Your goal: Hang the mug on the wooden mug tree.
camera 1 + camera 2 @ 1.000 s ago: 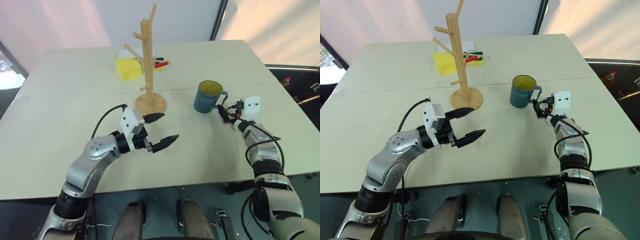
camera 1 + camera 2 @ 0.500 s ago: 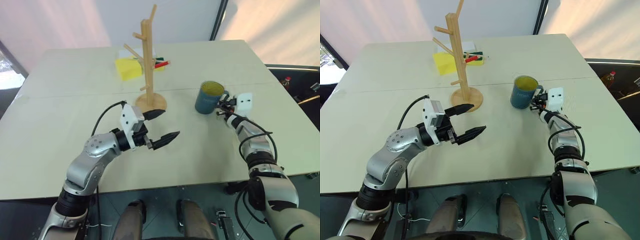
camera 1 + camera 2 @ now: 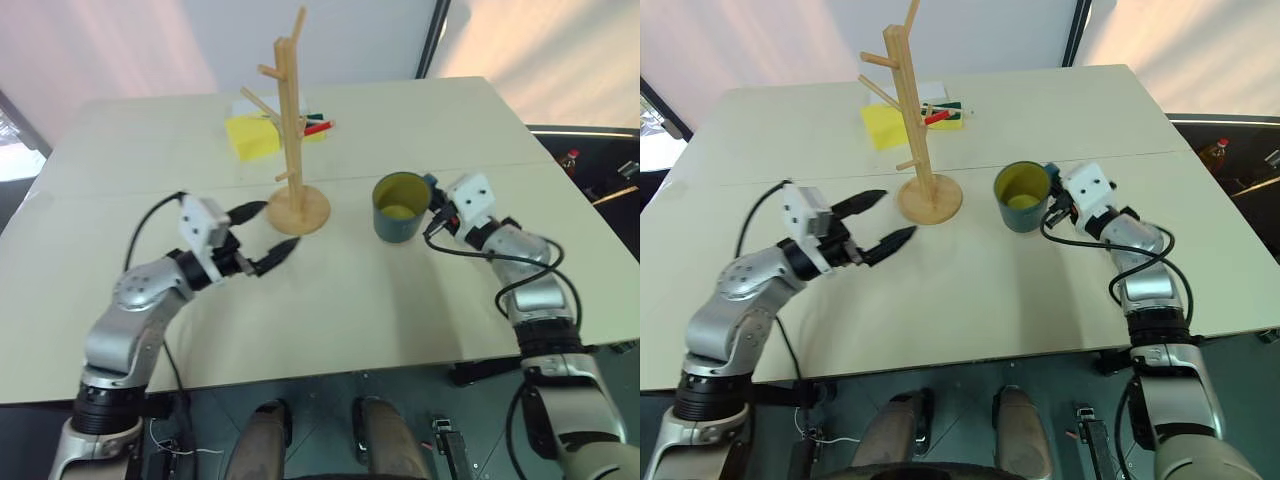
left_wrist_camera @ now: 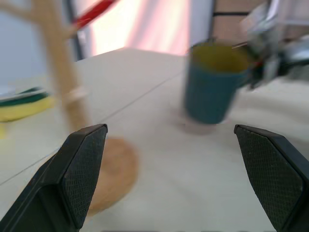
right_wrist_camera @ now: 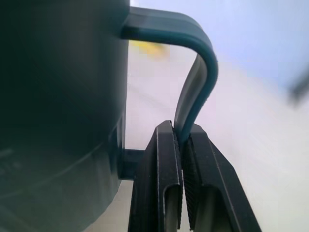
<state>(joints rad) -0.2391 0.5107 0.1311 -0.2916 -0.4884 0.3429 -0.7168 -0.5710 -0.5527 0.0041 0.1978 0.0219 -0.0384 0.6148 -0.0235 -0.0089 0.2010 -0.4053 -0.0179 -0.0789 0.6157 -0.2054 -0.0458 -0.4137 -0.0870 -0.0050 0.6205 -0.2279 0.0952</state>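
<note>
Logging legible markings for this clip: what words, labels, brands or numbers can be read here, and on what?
None can be read.
The mug: no lettering shows on the side in view.
Flat items behind the wooden mug tree: any print is too small to read.

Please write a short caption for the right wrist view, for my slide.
Right gripper shut on the loop handle of the mug.

I am reaching my right arm forward and inward, elbow bent, with my right hand (image 5: 179,145) pointing level and its two black fingers (image 5: 159,169) pinching together on a thin loop. I am holding my left hand (image 3: 262,239) out in front, fingers spread wide apart and gripping nothing.
</note>
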